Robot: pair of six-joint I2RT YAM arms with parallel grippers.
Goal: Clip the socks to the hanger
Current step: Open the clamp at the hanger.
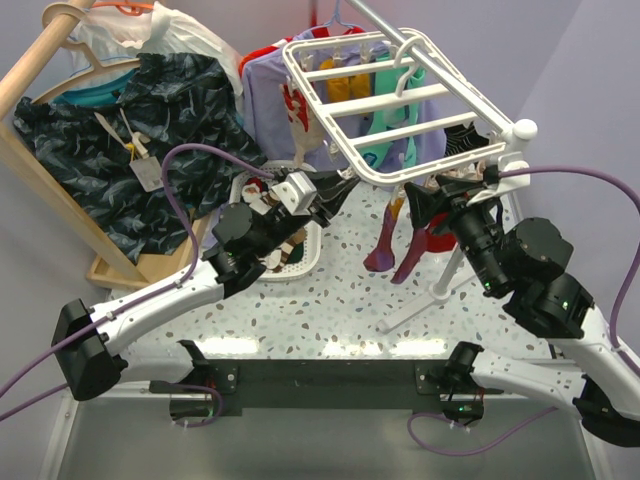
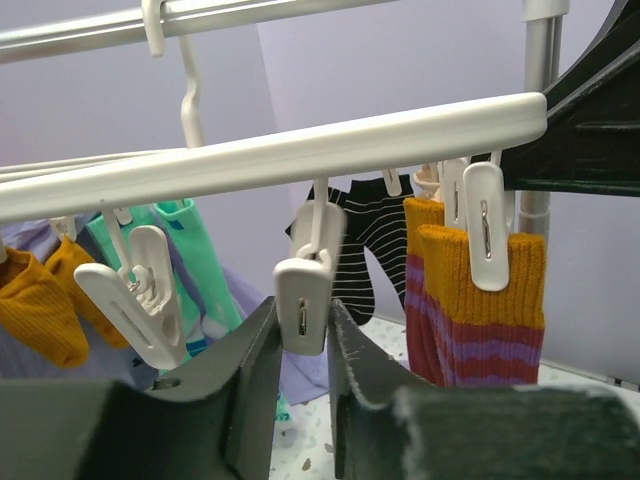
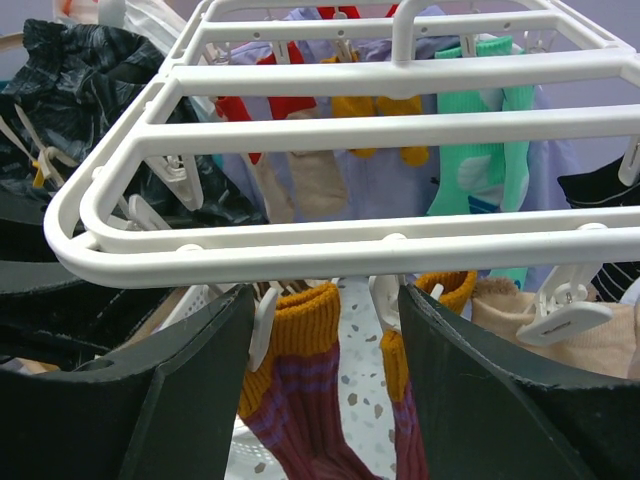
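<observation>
Left gripper point(image 2: 305, 345) pinches a clip point(image 2: 303, 300), right gripper point(image 3: 325, 330) open around maroon socks point(image 3: 300, 400), overhead hides both

Left arm point(image 1: 160, 300) reaching up and inward from near-left base, wrist angling toward table centre. Left gripper point(image 2: 304, 330) pointing upward, fingers point(image 2: 255, 370) standing apart, pressing close on either side of small white clip; whether pinching it, cannot tell.

Right arm point(image 1: 545, 290) rising from near-right base, elbow bending, wrist leaning inward toward left one. Right gripper point(image 3: 325, 330) holding fingers point(image 3: 190, 360) spread wide, nothing between them touching either pad. Both grippers sitting near each other, not touching.
</observation>
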